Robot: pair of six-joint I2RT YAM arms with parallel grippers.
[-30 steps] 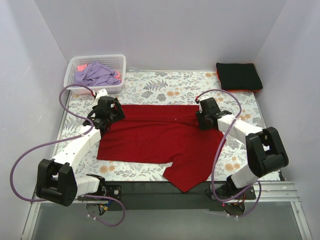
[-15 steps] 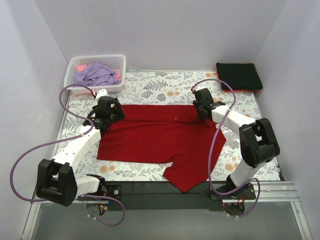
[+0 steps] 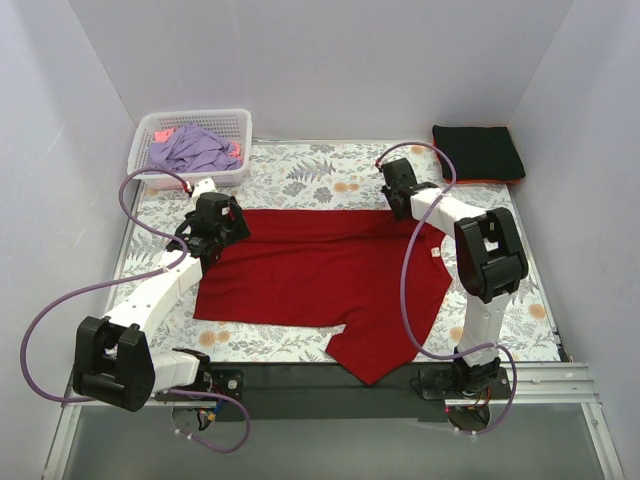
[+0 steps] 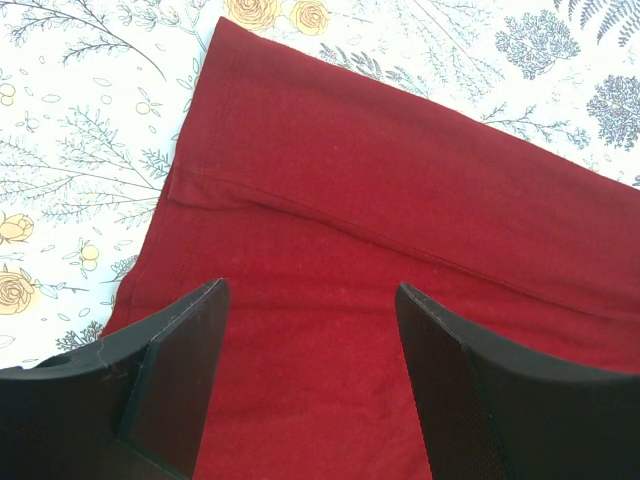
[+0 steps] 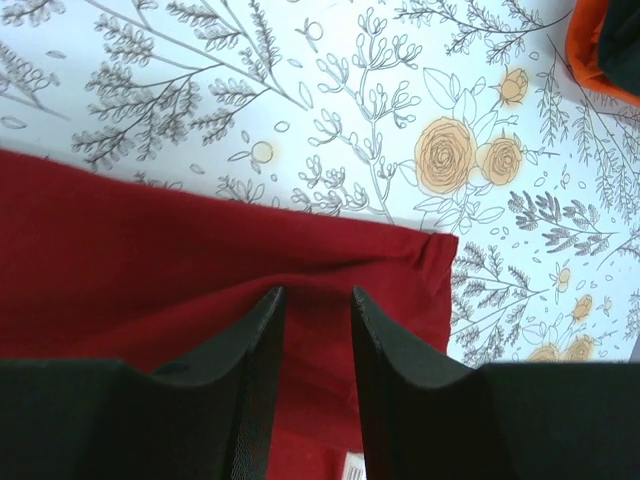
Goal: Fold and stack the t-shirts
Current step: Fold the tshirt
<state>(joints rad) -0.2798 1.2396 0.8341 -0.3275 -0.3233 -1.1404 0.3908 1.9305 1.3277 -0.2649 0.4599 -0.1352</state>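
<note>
1. At the far left corner stands a white plastic lattice basket. A crumpled lavender cotton t-shirt lies in it, with a scrap of pink cloth showing beside it.
2. The left gripper is over the left end of the spread shirt, near its far edge. Its two black fingers are spread wide with nothing held between them. A seam and flat red cloth show in the gap. The tips do not press on the cloth.
3. The deep-red short-sleeved cotton t-shirt lies spread across the middle of the floral-print table cloth. It is mostly flat, and a pointed flap of it reaches the near table edge. A small white label shows on its right part.
4. The right gripper is at the far right corner of the deep-red short-sleeved cotton t-shirt. Its fingers are drawn in to a narrow gap but pinch none of the red cloth. A pucker runs from the tips to the shirt's corner, which lies on the print just beyond.
5. At the far right corner, well apart from the red shirt, lies a folded black cotton t-shirt. An orange-red edge shows under it.
</note>
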